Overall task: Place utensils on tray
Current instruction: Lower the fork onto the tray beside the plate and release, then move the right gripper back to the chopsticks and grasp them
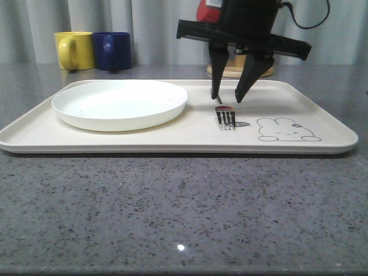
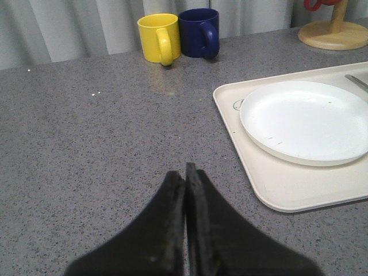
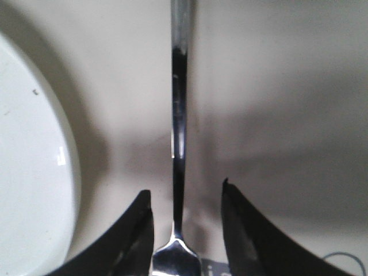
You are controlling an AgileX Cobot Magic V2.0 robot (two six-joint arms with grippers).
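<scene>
A silver fork [image 1: 226, 117] lies flat on the cream tray [image 1: 172, 138], tines toward the front, just left of the rabbit drawing [image 1: 286, 130]. My right gripper [image 1: 227, 99] hangs open right over it, one finger on each side of the handle [image 3: 179, 115] without touching; in the right wrist view the gripper [image 3: 185, 192] straddles the fork's neck. A round white plate [image 1: 119, 103] rests on the tray's left half. My left gripper [image 2: 186, 172] is shut and empty over bare table, left of the tray [image 2: 287, 190] and plate [image 2: 305, 118].
A yellow mug [image 1: 75, 50] and a blue mug [image 1: 112, 50] stand behind the tray's left end. A wooden mug stand [image 1: 241, 69] with a red mug [image 1: 208, 11] sits behind my right arm. Grey stone tabletop [image 1: 172, 213] lies in front.
</scene>
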